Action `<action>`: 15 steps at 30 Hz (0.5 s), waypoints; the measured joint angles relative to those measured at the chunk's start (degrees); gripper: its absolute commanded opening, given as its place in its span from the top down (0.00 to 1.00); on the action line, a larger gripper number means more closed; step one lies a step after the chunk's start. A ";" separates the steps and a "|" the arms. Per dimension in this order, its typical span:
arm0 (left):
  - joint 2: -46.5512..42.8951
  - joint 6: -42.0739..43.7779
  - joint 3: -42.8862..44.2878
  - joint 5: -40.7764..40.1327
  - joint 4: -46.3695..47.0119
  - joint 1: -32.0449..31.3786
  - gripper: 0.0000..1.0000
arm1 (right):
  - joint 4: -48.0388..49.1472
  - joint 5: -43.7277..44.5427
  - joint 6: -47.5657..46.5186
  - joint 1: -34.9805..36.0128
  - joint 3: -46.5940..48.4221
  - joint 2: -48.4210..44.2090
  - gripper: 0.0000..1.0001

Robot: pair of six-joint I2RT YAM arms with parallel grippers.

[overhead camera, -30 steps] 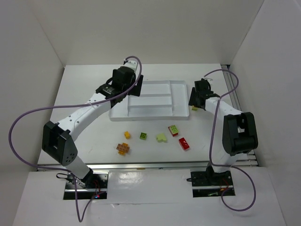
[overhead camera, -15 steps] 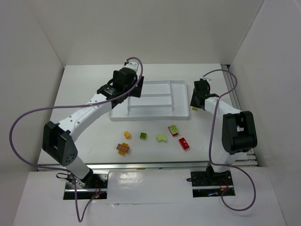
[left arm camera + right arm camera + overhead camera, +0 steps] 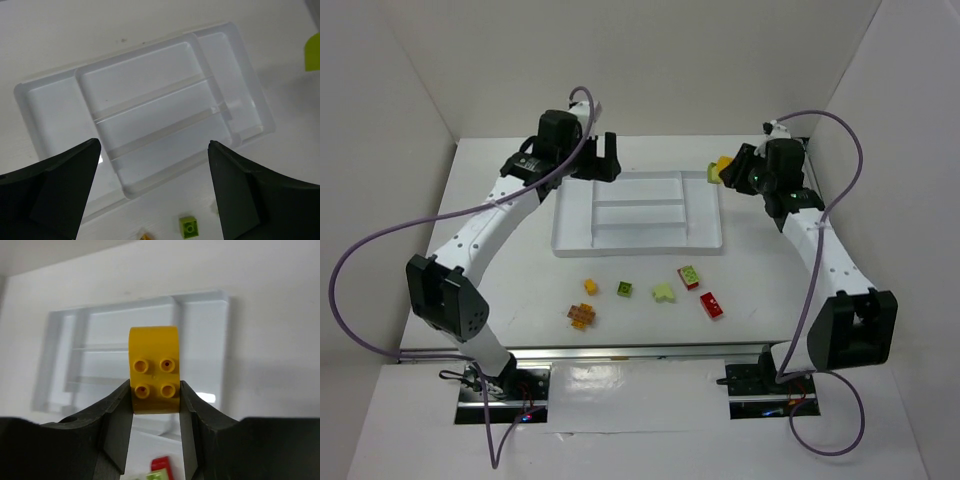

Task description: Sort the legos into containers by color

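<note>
My right gripper (image 3: pixel 724 170) (image 3: pixel 155 390) is shut on a yellow lego (image 3: pixel 720 167) (image 3: pixel 154 369) with four studs, held in the air by the far right corner of the white tray of containers (image 3: pixel 705 215) (image 3: pixel 202 340). My left gripper (image 3: pixel 605 160) (image 3: pixel 153 145) hangs open above the tray's (image 3: pixel 140 75) far left end with nothing between its fingers. No lego shows in any compartment. In front of the tray lie loose legos: a small orange one (image 3: pixel 590 286), a green one (image 3: pixel 624 289) (image 3: pixel 188 226), a pale green one (image 3: pixel 664 293), a red-and-green one (image 3: pixel 689 277), a red one (image 3: pixel 712 305) and an orange cluster (image 3: pixel 581 316).
White walls close in the table on the left, the back and the right. Purple cables loop from both arms. The loose legos lie in a band between the tray and the arm bases at the near edge.
My right gripper closed on the yellow lego beside the tray's right edge and lifted it toward the far right corner. My left arm swung back and to the left, still open.
</note>
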 measured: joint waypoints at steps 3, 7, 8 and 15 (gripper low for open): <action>-1.01 -1.75 0.00 6.47 0.76 1.44 0.00 | 2.86 -9.33 1.68 -0.37 -0.04 -3.23 0.81; -1.42 -4.52 -0.59 22.69 4.11 5.60 0.00 | 6.56 -24.83 4.98 -3.23 -0.26 -3.80 0.81; -1.53 -5.14 -1.49 26.38 6.25 6.43 0.00 | 7.58 -27.56 6.10 -4.02 -0.59 -3.76 0.81; 0.26 -10.51 -6.45 52.11 18.69 8.48 0.00 | 21.14 -45.48 15.89 -5.57 -4.00 -3.67 0.81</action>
